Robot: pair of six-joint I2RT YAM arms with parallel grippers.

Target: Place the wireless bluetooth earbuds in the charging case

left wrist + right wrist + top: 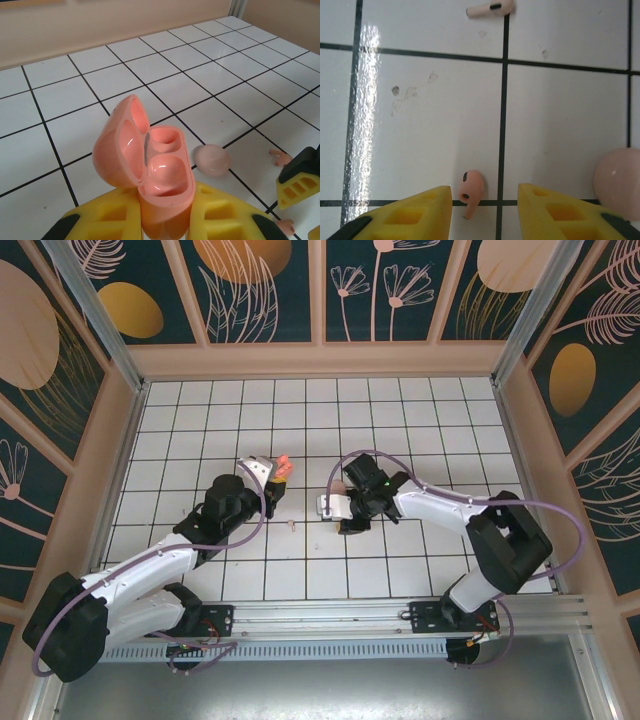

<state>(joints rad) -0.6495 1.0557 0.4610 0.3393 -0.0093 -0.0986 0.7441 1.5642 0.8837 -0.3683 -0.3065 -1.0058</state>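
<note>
Across a white tiled floor with dark grout lines: a pale pink rounded disc lying flat, faint smudges on one tile. Around it, teal wall panels patterned with leaves and flowers. Along the near edge, an aluminium rail.

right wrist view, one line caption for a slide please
Right gripper open astride one pink earbud on the white tiled table, the second earbud lying farther ahead.

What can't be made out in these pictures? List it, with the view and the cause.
Left wrist: the lower body of the salmon-pink hinged plastic charging case is hidden inside the grip of the left claw and cut off by the bottom edge.
Right wrist: the pale pink round disc-like object is cut off by the right edge.
Top view: the tiny pale pink short-stemmed earbud is too small to show its orientation.
</note>
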